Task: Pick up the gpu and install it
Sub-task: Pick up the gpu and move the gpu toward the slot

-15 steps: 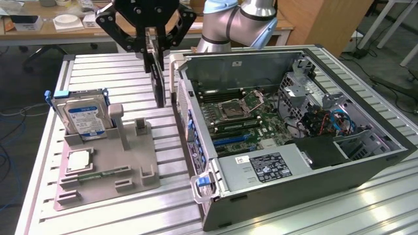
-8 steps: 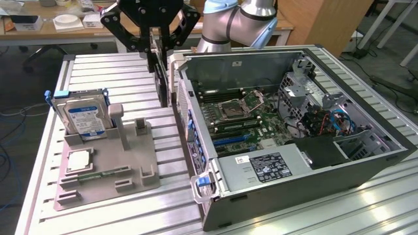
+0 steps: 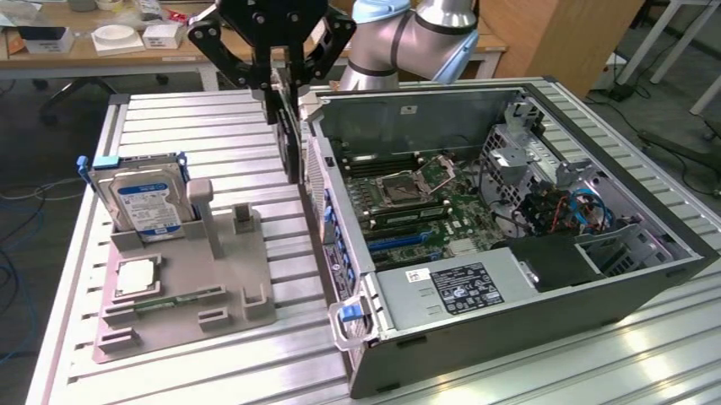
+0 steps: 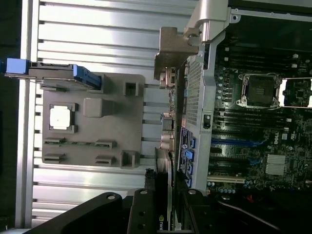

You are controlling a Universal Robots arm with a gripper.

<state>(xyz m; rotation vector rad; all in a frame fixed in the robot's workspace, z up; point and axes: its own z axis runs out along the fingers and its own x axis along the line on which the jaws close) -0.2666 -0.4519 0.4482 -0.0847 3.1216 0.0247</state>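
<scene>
The gpu (image 3: 290, 148) hangs on edge as a slim dark card, and my gripper (image 3: 289, 84) is shut on its upper end. It is held above the table, just outside the rear wall of the open computer case (image 3: 372, 118), on the exterior view's left of that wall. In the wrist view the gpu (image 4: 164, 161) appears edge-on between the black fingers (image 4: 142, 214). Its silver bracket (image 4: 171, 53) is at the far end, close to the case's rear corner. The motherboard (image 4: 253, 126) lies inside the case, with blue and black slots showing.
A grey parts holder (image 3: 231, 287) sits on the slatted table at the exterior view's left of the case. It carries a hard drive (image 3: 141, 198) with a blue-white label, a processor chip (image 3: 135, 277) and a memory stick (image 3: 169, 299). A power supply (image 3: 462, 287) fills the case's near end.
</scene>
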